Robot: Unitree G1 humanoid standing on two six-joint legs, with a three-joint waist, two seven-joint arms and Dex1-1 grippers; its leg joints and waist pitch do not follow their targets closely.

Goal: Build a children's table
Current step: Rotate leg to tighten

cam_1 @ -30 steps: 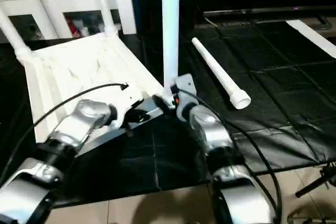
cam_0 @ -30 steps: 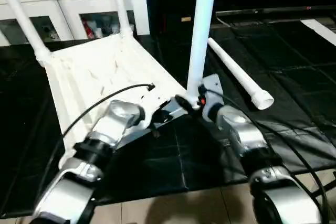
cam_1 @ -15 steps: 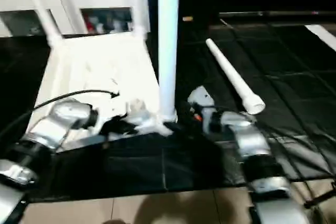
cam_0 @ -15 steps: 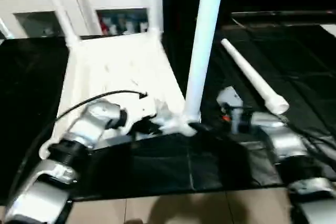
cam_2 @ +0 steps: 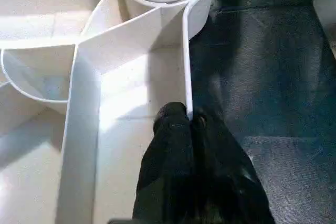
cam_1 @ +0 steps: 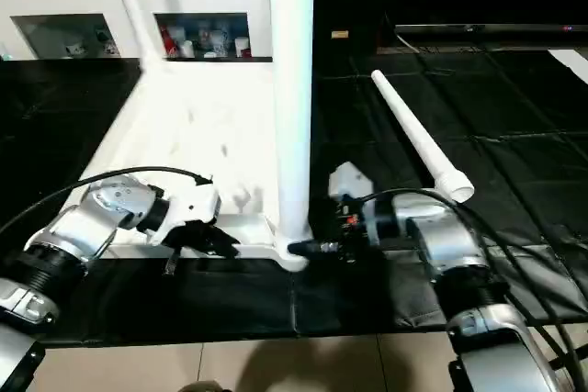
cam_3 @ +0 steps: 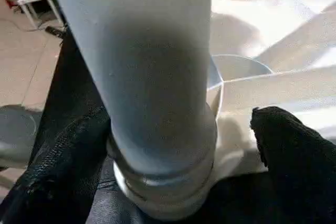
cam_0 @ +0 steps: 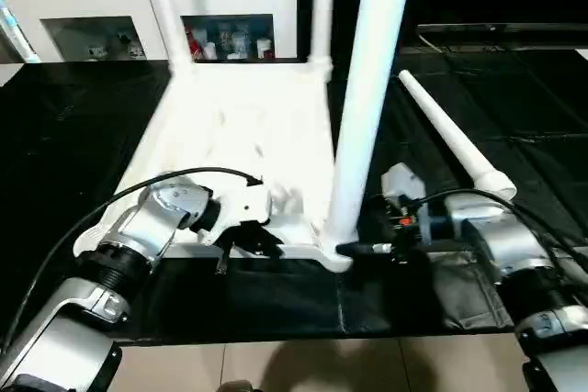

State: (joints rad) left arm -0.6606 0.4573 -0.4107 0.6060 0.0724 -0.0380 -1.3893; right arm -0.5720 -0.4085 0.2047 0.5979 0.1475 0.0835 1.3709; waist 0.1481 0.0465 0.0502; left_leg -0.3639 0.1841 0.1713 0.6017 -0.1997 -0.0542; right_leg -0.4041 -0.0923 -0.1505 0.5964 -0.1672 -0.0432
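Pinching the near rim of the upturned table top, the left gripper has its fingers pressed together on the thin white edge wall. Across the corner, the right gripper stands spread wide around the base of the upright leg seated in the near corner socket. A loose leg lies on the black mat beside the top.

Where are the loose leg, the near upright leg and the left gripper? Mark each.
Loose leg [cam_0: 450,140]: left eye view, mid-shaft, lying on the black mat.
Near upright leg [cam_1: 292,89]: right eye view, shaft above its corner socket.
Left gripper [cam_2: 190,121]: left wrist view, fingertips pinching the tabletop's rim.
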